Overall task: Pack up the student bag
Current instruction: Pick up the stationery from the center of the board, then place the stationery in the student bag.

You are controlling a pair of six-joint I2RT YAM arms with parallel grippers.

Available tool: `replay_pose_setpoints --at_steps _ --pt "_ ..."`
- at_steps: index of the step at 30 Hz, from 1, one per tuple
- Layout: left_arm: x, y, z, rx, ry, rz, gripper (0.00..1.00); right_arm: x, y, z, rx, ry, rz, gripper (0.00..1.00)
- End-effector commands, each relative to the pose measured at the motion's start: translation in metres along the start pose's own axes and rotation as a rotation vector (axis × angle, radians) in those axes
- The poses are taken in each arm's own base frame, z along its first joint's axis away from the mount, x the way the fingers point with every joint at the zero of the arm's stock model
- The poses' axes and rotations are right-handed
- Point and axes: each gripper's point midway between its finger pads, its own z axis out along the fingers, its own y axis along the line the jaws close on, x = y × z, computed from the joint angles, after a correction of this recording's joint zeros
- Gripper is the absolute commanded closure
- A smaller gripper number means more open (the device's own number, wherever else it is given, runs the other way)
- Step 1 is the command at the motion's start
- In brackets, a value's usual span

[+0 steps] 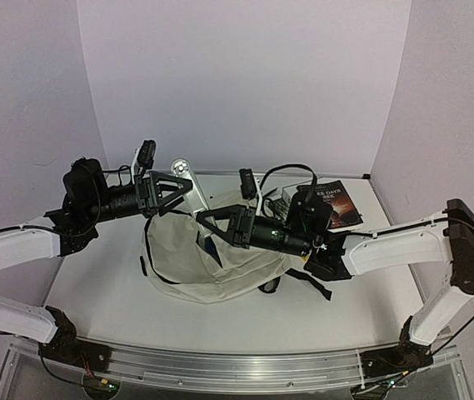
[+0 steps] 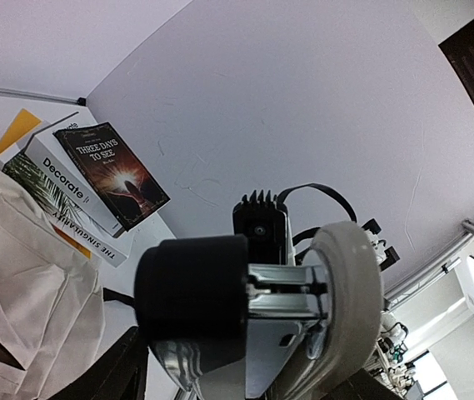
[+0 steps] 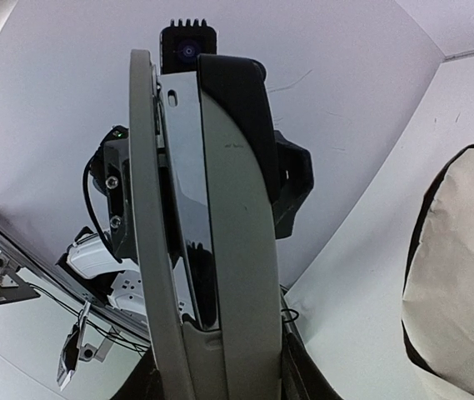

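The cream student bag (image 1: 199,267) lies open in the middle of the table, its black lining showing. It also shows in the left wrist view (image 2: 28,275) and the right wrist view (image 3: 457,267). A pair of headphones (image 1: 182,171), with a grey band, chrome slider and black ear cup, hangs above the bag's far edge. My left gripper (image 1: 188,187) is shut on the headphones (image 2: 253,300), which fill its view between its jaws (image 2: 245,375). My right gripper (image 1: 202,218) faces it over the bag, its jaws (image 3: 220,379) flush against both sides of the headphone band (image 3: 237,275).
A stack of books (image 1: 336,204) lies at the back right of the table, a dark-covered one on top (image 2: 112,175). The bag's black straps (image 1: 316,283) trail toward the right arm. White walls close in the back and sides.
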Motion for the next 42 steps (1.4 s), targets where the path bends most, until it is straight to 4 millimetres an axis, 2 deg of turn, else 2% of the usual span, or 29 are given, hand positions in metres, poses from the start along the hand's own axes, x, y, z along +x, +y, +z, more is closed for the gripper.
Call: replay_pose_setpoints --at_steps 1,8,10,12,17,20,24,27,32,34,36,42 --pt "-0.007 -0.011 0.001 0.038 -0.026 0.018 0.42 -0.026 0.044 -0.001 -0.152 -0.093 -0.054 1.0" --pt "-0.011 -0.008 0.005 0.043 -0.037 -0.018 0.62 -0.022 0.034 0.0 -0.122 -0.087 -0.053 1.0" --pt "-0.01 -0.003 0.006 0.026 -0.041 -0.031 0.65 -0.023 0.03 -0.001 -0.097 -0.092 -0.063 0.93" --pt "-0.011 0.002 0.006 0.004 -0.046 -0.042 0.67 -0.022 0.024 -0.002 -0.062 -0.09 -0.076 0.89" --pt "-0.012 0.025 0.002 -0.132 -0.063 -0.078 0.74 -0.024 0.004 -0.007 0.076 -0.09 -0.127 0.6" --pt "-0.016 0.046 -0.006 -0.266 -0.079 -0.099 0.76 -0.026 -0.006 -0.012 0.168 -0.082 -0.175 0.3" --pt "-0.025 0.072 -0.027 -0.381 -0.115 -0.145 0.76 -0.028 -0.02 -0.018 0.273 -0.066 -0.227 0.17" --pt "-0.03 0.093 -0.046 -0.431 -0.14 -0.197 0.76 -0.029 -0.049 -0.021 0.445 -0.04 -0.268 0.13" --pt "-0.025 0.127 -0.067 -0.532 -0.138 -0.254 0.76 -0.029 -0.094 -0.022 0.684 0.018 -0.333 0.13" --pt "-0.023 0.136 -0.07 -0.551 -0.133 -0.267 0.76 -0.03 -0.112 -0.022 0.78 0.037 -0.344 0.13" --pt "-0.019 0.145 -0.071 -0.565 -0.123 -0.284 0.76 -0.023 -0.135 -0.021 0.88 0.085 -0.361 0.14" --pt "-0.008 0.16 -0.07 -0.573 -0.076 -0.324 0.76 -0.003 -0.184 -0.012 1.105 0.221 -0.435 0.16"
